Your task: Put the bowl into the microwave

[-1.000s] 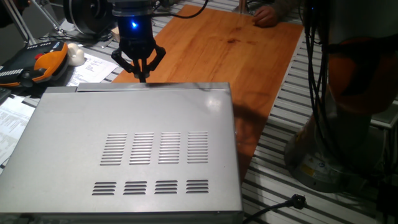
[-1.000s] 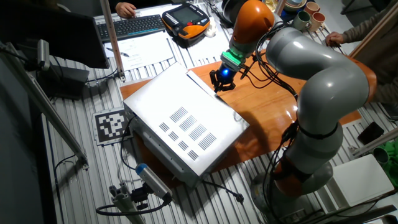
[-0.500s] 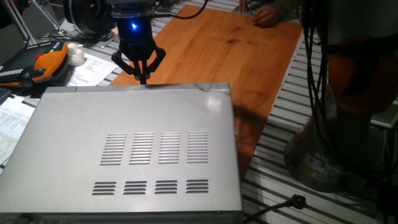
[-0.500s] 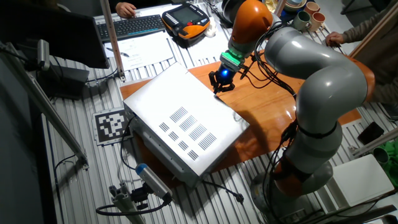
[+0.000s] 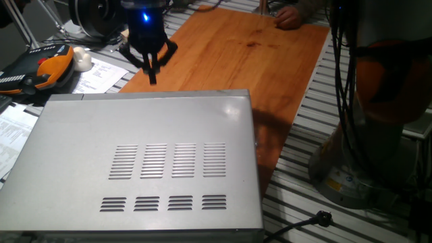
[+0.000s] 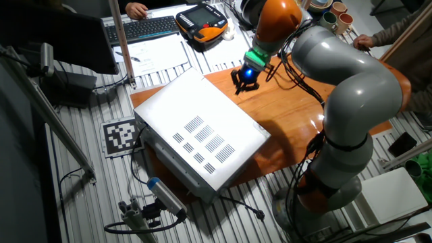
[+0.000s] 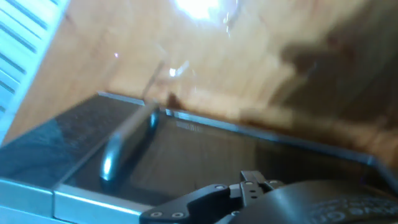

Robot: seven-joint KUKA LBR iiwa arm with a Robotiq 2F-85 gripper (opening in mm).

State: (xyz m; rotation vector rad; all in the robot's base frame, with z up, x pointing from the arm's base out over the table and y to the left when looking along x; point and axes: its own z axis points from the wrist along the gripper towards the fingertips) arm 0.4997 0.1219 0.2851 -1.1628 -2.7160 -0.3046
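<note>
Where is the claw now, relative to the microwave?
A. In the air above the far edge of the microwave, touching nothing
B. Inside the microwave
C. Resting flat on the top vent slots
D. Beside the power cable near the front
A: the claw hangs above the wooden board, just past the far edge of the microwave, clear of its top.

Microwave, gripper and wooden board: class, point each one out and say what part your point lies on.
microwave (image 5: 145, 162), one fixed view, on its vented flat top.
gripper (image 5: 151, 77), one fixed view, at the fingertips.
wooden board (image 5: 256, 50), one fixed view, on its bare surface.
</note>
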